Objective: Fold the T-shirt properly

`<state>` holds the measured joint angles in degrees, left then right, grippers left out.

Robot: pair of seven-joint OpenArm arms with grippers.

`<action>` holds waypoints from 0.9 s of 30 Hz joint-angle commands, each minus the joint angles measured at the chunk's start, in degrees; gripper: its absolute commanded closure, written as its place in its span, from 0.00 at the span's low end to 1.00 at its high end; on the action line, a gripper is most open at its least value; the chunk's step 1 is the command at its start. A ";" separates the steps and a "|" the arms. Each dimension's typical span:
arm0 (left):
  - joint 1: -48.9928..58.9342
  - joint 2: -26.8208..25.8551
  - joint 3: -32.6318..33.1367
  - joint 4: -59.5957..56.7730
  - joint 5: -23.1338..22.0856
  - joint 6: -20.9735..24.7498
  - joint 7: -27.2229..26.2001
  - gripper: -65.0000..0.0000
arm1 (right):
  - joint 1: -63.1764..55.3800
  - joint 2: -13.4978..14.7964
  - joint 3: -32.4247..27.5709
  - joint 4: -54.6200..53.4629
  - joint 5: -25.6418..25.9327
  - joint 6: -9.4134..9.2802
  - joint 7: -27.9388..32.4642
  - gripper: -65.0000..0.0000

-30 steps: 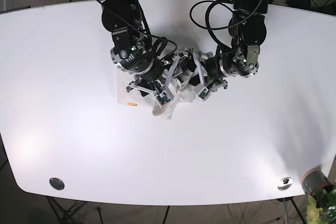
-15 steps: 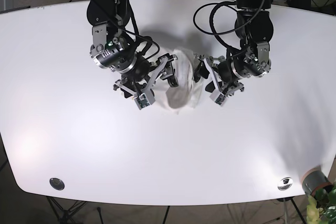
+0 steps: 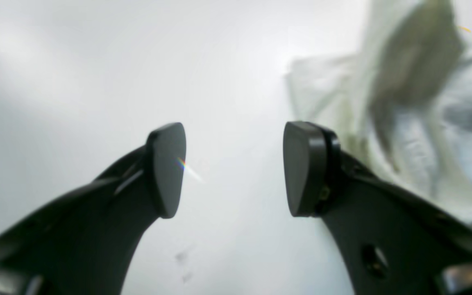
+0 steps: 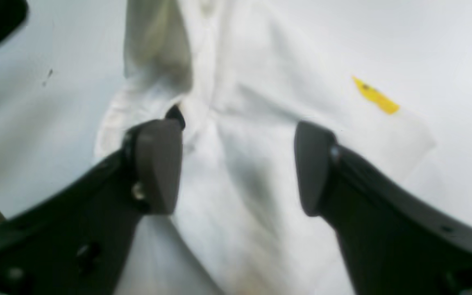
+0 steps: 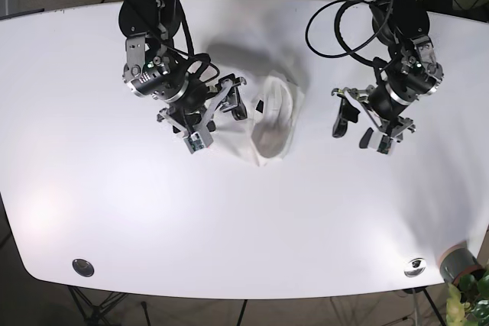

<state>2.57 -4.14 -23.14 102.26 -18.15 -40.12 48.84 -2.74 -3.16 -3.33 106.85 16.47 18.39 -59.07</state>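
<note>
White table point(image 5: 92, 211) fills the base view, and we find the T-shirt point(image 5: 273, 120) bunched slightly above its middle. We note the right gripper point(image 5: 235, 104) just beside the shirt, jaws apart and empty over cloth bearing a yellow tag point(image 4: 376, 96). We note the left gripper point(image 5: 350, 121) well apart from the shirt, also parted and empty. Bare tabletop surrounds the shirt; two metal discs point(image 5: 82, 267) sit near the table's front edge.
</note>
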 commanded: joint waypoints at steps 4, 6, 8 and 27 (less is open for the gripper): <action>0.73 -4.61 -5.83 0.91 -0.62 0.12 -0.97 0.46 | 2.61 -0.14 -0.67 -4.30 0.98 0.29 1.44 0.69; 1.52 -5.84 -6.53 1.00 -0.62 0.12 -0.97 0.46 | 3.58 -0.14 -3.13 -6.67 0.89 0.29 1.44 0.72; 2.14 -7.24 -6.62 1.00 -0.62 0.12 -0.97 0.46 | 4.81 -0.14 -6.03 -9.22 0.89 0.29 1.44 0.72; 4.95 -8.12 1.64 4.95 -0.53 0.12 -1.23 0.46 | 17.82 -3.04 -12.62 -16.61 1.42 -0.06 6.37 0.73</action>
<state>7.97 -11.68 -23.22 106.02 -18.04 -39.94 48.36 13.85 -6.92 -17.78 86.46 17.06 18.15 -54.08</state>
